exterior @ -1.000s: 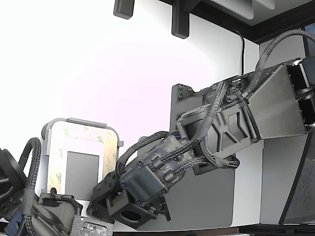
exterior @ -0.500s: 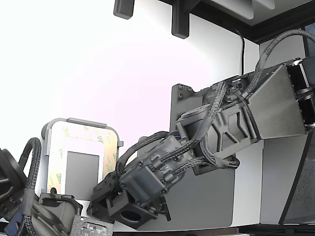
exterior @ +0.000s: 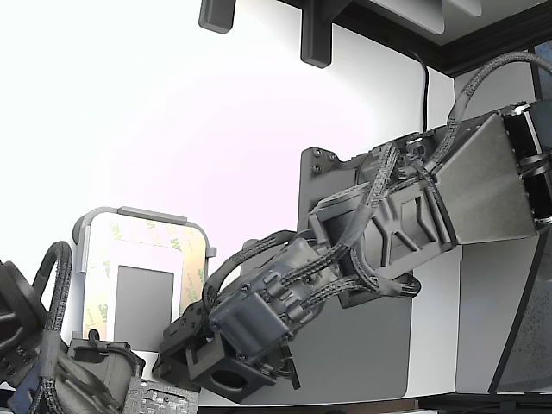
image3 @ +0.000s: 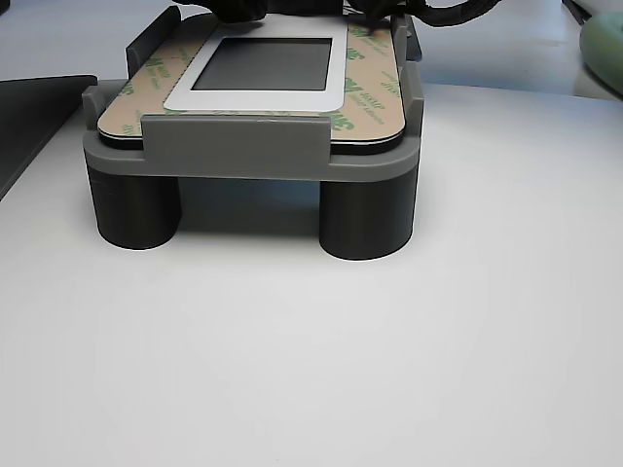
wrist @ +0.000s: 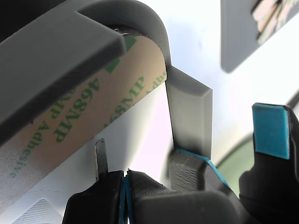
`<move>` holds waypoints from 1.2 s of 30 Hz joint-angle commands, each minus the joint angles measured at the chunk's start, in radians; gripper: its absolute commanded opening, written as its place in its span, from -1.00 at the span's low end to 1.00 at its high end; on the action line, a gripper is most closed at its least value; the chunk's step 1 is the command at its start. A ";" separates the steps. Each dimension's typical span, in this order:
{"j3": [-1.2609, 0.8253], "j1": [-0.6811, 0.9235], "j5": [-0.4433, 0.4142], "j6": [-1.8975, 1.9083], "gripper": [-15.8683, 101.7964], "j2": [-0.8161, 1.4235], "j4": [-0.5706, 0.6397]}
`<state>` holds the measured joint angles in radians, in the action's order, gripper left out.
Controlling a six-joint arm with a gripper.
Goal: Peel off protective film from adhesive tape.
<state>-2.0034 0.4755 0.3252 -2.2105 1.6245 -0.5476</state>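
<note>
The protective film (image3: 375, 97) lies flat on the adhesive tape (wrist: 79, 116), a cream frame with green print around a grey square (image3: 268, 63) bordered in white. All of it sits in a grey tray (image3: 234, 146) raised on dark round legs above the white counter (image3: 311, 350). No edge looks lifted yet, so the peel seems not to have begun.

The gripper (wrist: 125, 179) is at a rounded corner of the frame. In the wrist view its blue-edged tips are pressed together with hardly any gap, and a thin metal sliver (wrist: 101, 158) stands up just beside them. I cannot tell whether any film is pinched between them. In the exterior view the arm (exterior: 345, 250) reaches down to the tray's near corner, with a dark mat (exterior: 362, 354) beneath it.

My worry is the tips closing on nothing and sliding off. If they bite too deep they could drag the tape up with the liner, or catch the tray wall (wrist: 189, 116) close by.
</note>
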 commanded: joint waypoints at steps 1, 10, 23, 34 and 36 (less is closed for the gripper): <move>0.026 -0.012 0.003 0.002 -0.88 0.020 0.006; 0.055 -0.020 0.015 0.011 -0.87 -0.008 -0.002; 0.038 -0.021 0.011 0.020 -0.87 0.008 -0.011; 0.074 -0.028 0.008 0.034 -0.83 -0.012 -0.049; 0.074 -0.028 0.006 0.038 -0.84 -0.011 -0.051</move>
<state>-1.9589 0.4648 0.3313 -2.1752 1.5938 -0.5998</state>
